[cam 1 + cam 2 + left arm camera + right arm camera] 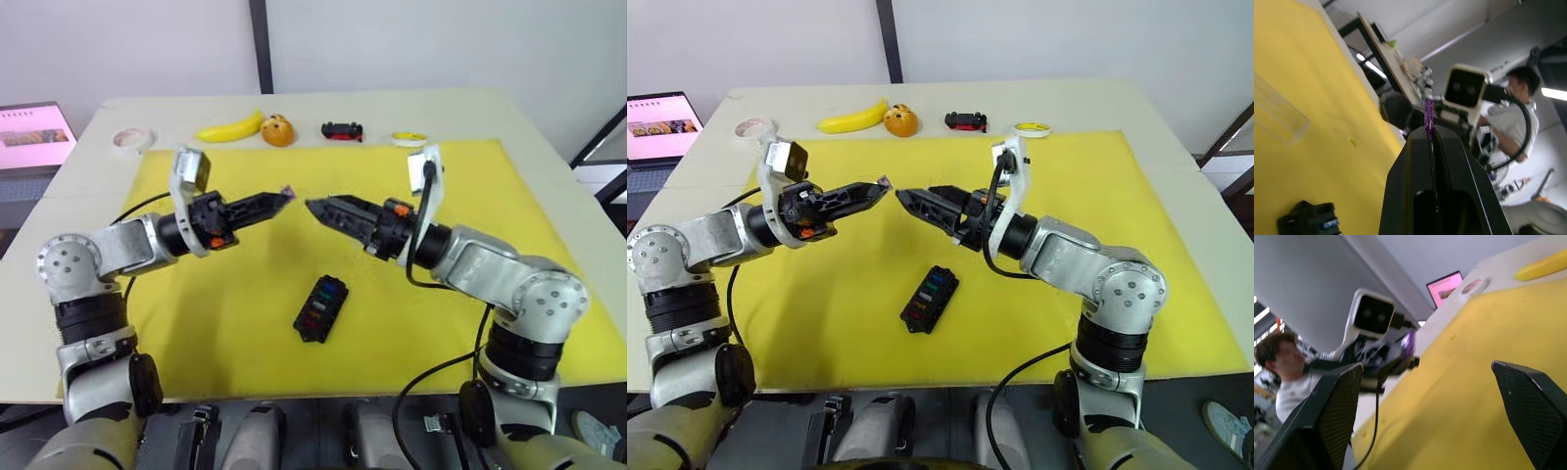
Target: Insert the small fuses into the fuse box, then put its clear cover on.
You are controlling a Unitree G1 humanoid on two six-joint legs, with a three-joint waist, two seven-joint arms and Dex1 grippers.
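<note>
My left gripper (282,196) is raised above the yellow mat (216,323) and shut on a small purple fuse (1428,117), which sticks out past its fingertips. My right gripper (312,206) faces it tip to tip, a small gap apart, open with nothing between its fingers (1337,396). The black fuse box (321,307) lies on the mat below and in front of both grippers, with several coloured fuses in its slots. The clear cover (1276,115) lies flat on the mat apart from the box.
Along the table's far edge lie a banana (231,128), an orange toy (278,130), a black-and-red toy car (341,130), a tape roll (131,138) and a yellow roll (409,139). A laptop (34,132) stands at far left. A person (1518,112) is off to the side of the table.
</note>
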